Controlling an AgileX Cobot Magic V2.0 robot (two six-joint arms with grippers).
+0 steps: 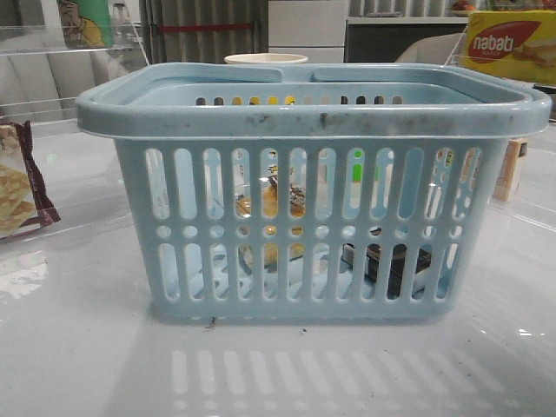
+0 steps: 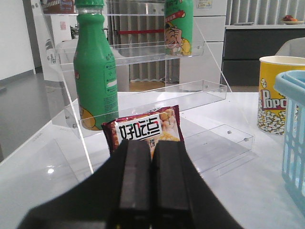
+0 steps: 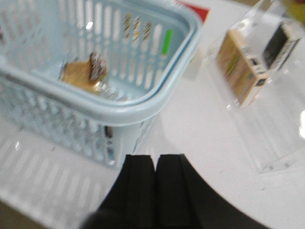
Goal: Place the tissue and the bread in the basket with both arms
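The light-blue basket [image 1: 313, 113] stands in the middle of the table. Through its slots I see the bread [image 1: 274, 207] in its clear wrapper inside, left of centre. The dark tissue packet [image 1: 395, 265] lies on the basket floor at the right. In the right wrist view the bread [image 3: 81, 72] lies inside the basket [image 3: 143, 112], and my right gripper [image 3: 156, 158] is shut and empty just outside its corner. My left gripper [image 2: 151, 145] is shut and empty, off to the basket's left, its rim [image 2: 290, 86] at the view's edge. Neither gripper shows in the front view.
A maroon-edged snack bag [image 2: 147, 129] and a green bottle [image 2: 95, 67] on a clear acrylic rack [image 2: 190, 95] lie ahead of the left gripper. A popcorn cup [image 2: 276, 95] stands behind the basket. Small boxes [image 3: 243, 67] in a clear stand sit right of the basket, with a nabati box [image 1: 512, 43] behind.
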